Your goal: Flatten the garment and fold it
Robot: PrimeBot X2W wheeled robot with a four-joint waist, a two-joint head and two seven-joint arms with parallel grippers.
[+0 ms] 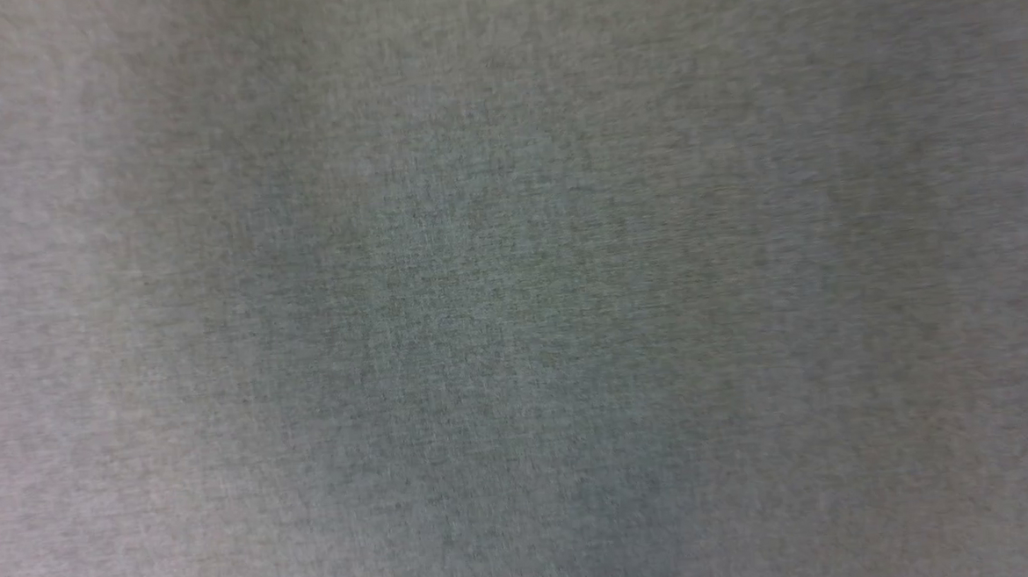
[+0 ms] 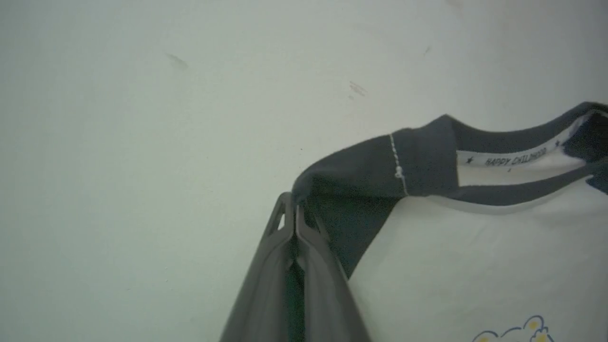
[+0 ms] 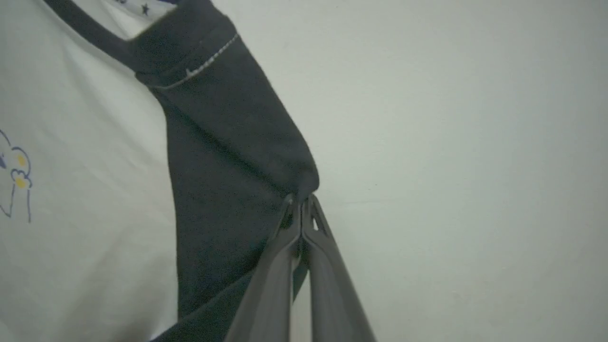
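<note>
Grey cloth (garment, perhaps) blocks head view.

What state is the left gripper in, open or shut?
Shut on the garment. In the left wrist view the left gripper has its tips pressed together, pinching the black shoulder fabric.

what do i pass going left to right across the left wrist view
pale surface → left gripper, shut on the garment's black shoulder → white stitch line → neck label
</note>
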